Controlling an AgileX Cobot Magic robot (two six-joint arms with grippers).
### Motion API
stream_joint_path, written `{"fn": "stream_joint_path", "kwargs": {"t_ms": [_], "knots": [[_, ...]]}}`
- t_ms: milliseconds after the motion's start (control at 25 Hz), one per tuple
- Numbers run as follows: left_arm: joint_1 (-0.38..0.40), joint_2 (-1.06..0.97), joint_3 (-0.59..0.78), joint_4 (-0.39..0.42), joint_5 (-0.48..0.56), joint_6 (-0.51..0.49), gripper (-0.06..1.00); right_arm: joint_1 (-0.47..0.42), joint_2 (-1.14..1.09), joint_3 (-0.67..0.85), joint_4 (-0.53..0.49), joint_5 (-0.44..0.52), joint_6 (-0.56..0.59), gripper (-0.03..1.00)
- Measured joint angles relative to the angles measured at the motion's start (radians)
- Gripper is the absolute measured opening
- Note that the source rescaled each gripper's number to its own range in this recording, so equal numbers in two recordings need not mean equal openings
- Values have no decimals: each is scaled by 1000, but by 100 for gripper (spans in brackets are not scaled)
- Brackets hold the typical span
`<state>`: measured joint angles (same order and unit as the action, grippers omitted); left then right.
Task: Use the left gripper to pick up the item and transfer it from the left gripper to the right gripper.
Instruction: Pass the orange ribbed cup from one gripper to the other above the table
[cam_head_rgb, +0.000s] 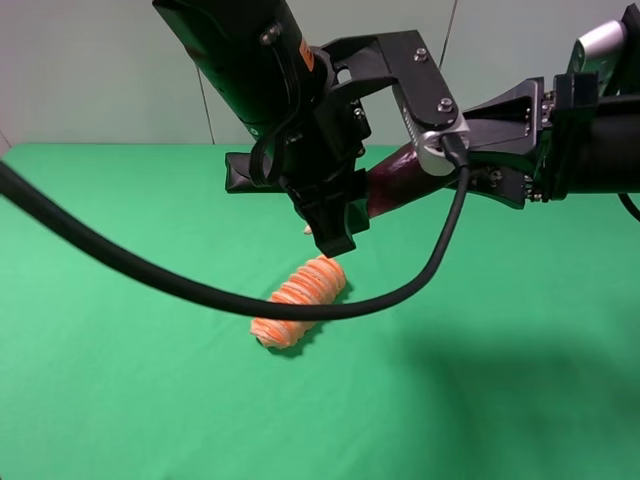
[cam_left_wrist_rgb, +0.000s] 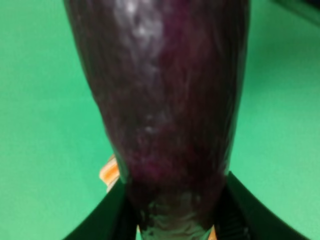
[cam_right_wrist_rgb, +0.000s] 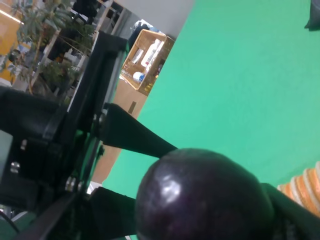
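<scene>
Where the two arms meet above the table (cam_head_rgb: 120, 400): the eggplant (cam_head_rgb: 388, 188) hangs in mid-air, between both claws.
Left gripper (cam_left_wrist_rgb: 175, 215): clenched on the eggplant near its narrow end, one black finger pressed against each side. Gripping there leaves the thick end jutting out free for the other arm.
Eggplant: clear of the table and tilted. Its pale tip points down beside the left gripper, and the glossy purple body rises toward the right.
Right gripper (cam_head_rgb: 490, 150): reaches in level from the right, with the eggplant's rounded end sitting between its fingers. Whether they have clamped down yet cannot be told.
Handover: probably at the taking stage. The left gripper should let go only once the right one has a firm hold, or the smooth skin may slip.
Roll (cam_head_rgb: 300, 300): orange and ribbed, lying on the green cloth below, untouched.
Cable (cam_head_rgb: 150, 275): thick and black, sagging across the front.
</scene>
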<state>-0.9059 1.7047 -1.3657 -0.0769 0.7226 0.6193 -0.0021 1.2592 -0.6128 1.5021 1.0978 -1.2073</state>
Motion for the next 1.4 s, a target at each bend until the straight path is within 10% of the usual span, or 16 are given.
{"fn": "stream_joint_path", "kwargs": {"t_ms": [200,960,1040,1200,1400], "knots": [[0,0,0,0,1,0,0,0,0,0,7,-1,-20,1],[0,0,0,-6,1,-14,0,0,0,0,4,-2,-24,1],[0,0,0,-18,1,-35,15,0,0,-1,-3,-2,-24,1],[0,0,0,-24,0,-102,82,0,0,-1,-13,-2,-24,1],[0,0,0,-12,4,-123,98,0,0,-1,-20,-2,-21,1]]}}
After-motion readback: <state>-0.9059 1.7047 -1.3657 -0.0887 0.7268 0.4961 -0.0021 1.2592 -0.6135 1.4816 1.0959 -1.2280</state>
